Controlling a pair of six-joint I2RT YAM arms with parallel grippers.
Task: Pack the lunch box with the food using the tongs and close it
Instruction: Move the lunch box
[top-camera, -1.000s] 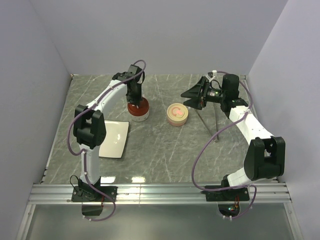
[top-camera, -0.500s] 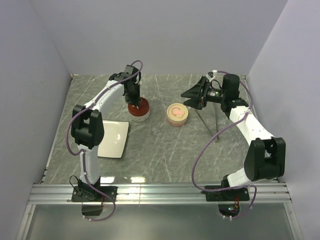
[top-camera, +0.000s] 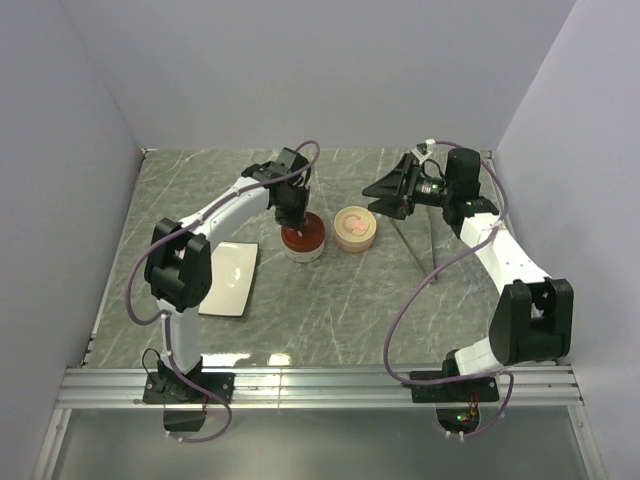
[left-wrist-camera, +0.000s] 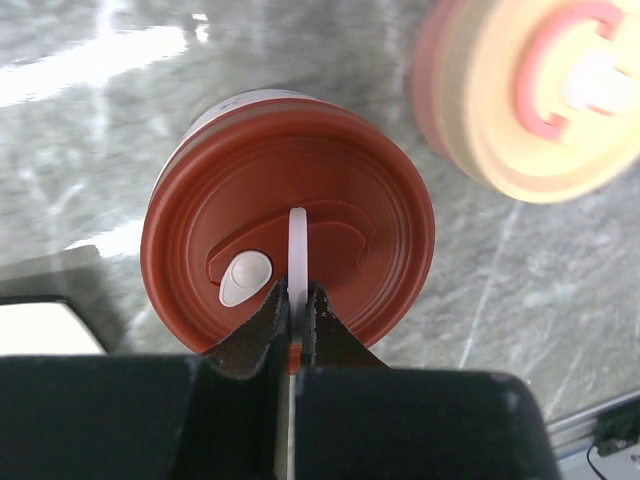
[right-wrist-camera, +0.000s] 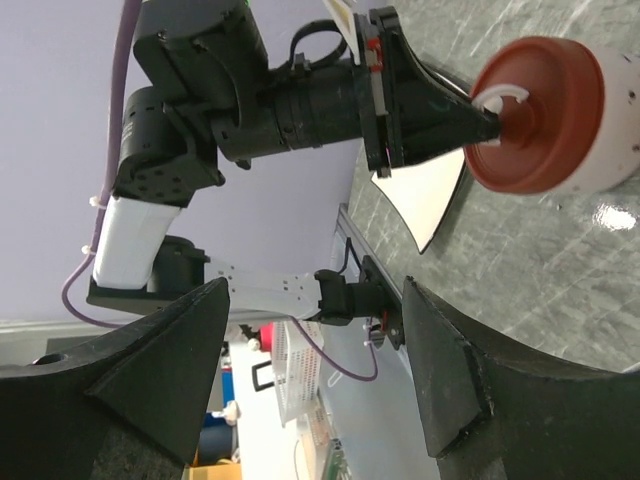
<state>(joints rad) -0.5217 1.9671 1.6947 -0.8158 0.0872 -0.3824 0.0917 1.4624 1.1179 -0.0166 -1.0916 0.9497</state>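
Left gripper (left-wrist-camera: 295, 295) is clamped tight, its two dark fingers pressed together on the thin white plastic loop (left-wrist-camera: 297, 235) that stands up from the middle of the round red-brown lid (left-wrist-camera: 290, 205). That lid sits on the round white lunch box (top-camera: 304, 243), which is on the grey marble-patterned table (top-camera: 340, 300), near its middle; whether its base presses on the table or hangs just above it cannot be told. A small white oval tab (left-wrist-camera: 245, 278) lies on the lid just beside the loop. Just to the right of the box, close but apart from it, stands a round cream-coloured container with a pink ring on top (top-camera: 355, 229). Right gripper (top-camera: 380, 195) hangs above the table behind and to the right of the cream container, fingers spread wide, holding nothing. Below it, on the table, lie the long thin silver metal tongs (top-camera: 414, 252), their joined end nearer the arms' bases. A white square plate (top-camera: 228, 280) lies left of the lunch box, under the left arm
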